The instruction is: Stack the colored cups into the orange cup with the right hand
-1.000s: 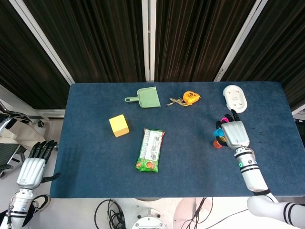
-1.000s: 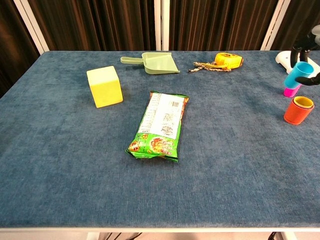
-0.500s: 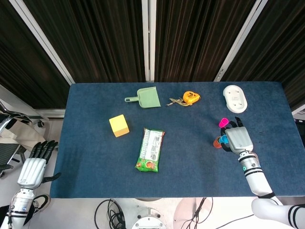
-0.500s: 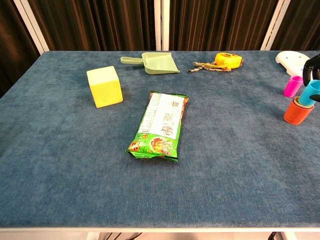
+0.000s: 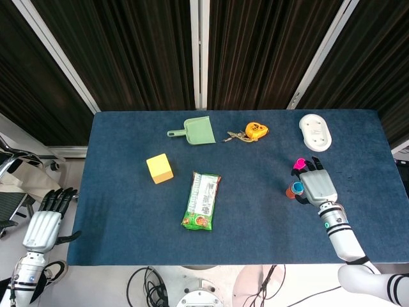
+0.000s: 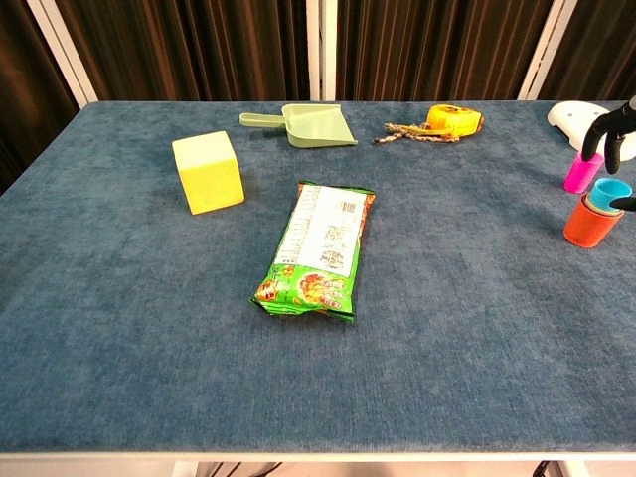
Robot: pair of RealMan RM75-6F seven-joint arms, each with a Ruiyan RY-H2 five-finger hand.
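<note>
With the blue cup (image 6: 608,192) nested in the orange cup (image 6: 590,223), our right hand (image 5: 317,185) hovers fingers apart beside the pink cup (image 6: 578,171), likely light, rigid, best gripped round its wall.

Bright, even overhead light falls on the blue surface (image 5: 255,192); shadows are faint and short, both views sharp, the dark curtains (image 5: 140,51) hardly lit.

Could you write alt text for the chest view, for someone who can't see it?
A blue cup sits nested in an orange cup at the right edge of a blue table, a pink cup just behind. A snack packet lies mid-table, a yellow block to its left.
</note>
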